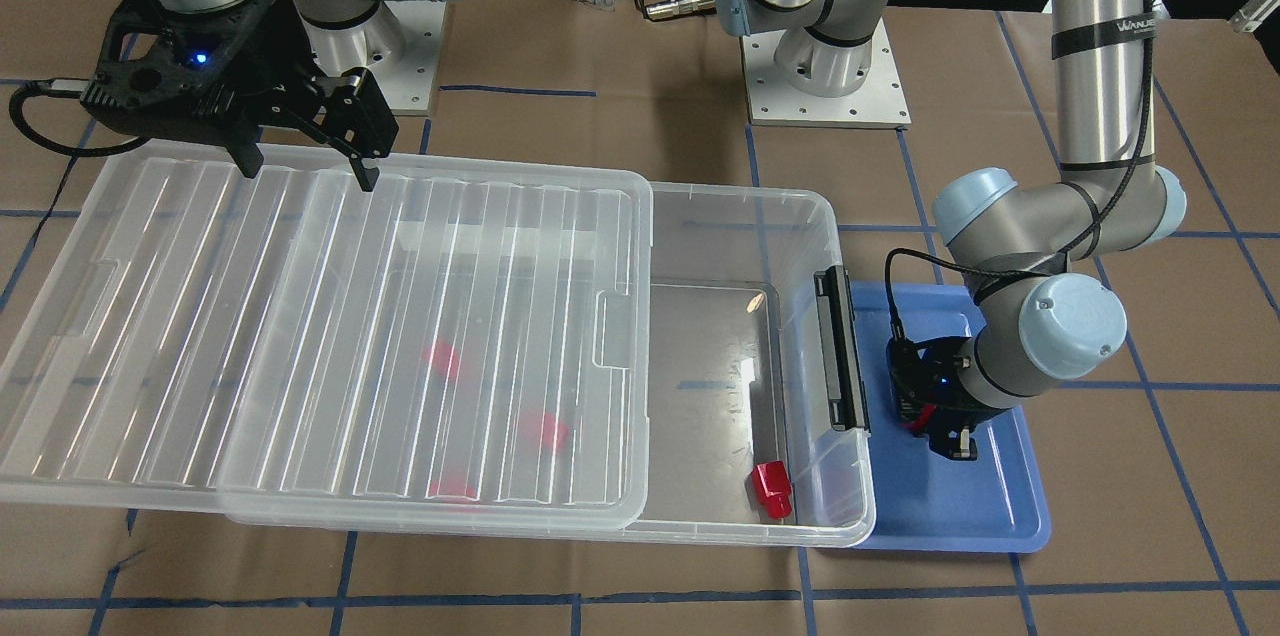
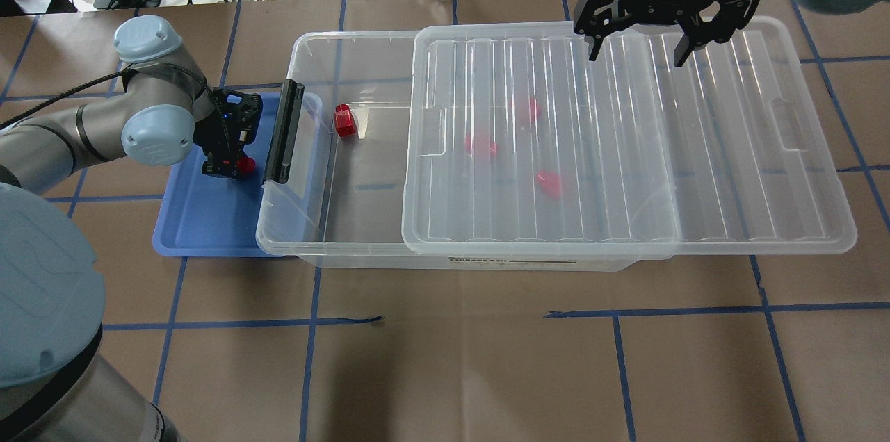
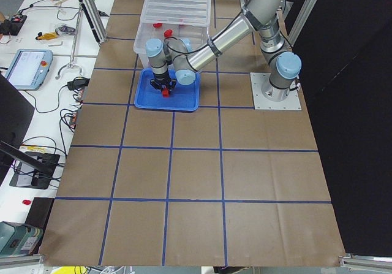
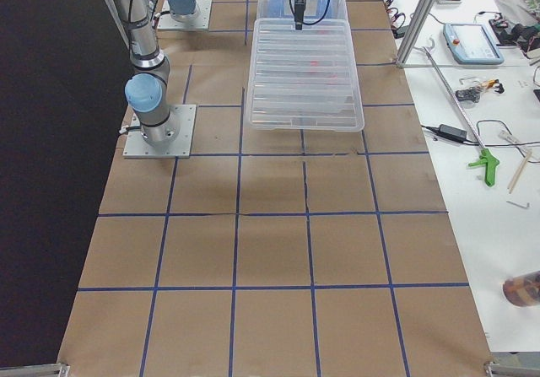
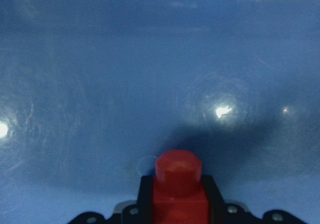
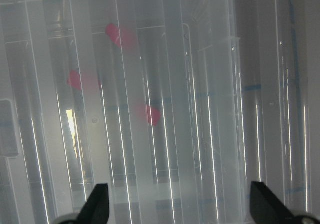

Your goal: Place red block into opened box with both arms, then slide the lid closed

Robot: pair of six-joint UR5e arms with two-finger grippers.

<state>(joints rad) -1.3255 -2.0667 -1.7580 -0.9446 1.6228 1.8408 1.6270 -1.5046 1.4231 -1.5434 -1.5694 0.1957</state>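
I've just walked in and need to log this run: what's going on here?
The left hand is shut on a red block, low over the blue tray beside the latch end of the box. The lid is slid toward the robot's right, leaving that end of the box uncovered. A second red block lies in the uncovered part; three more show blurred through the lid. The right hand hangs open above the lid, holding nothing. The held block is not yet in the box.
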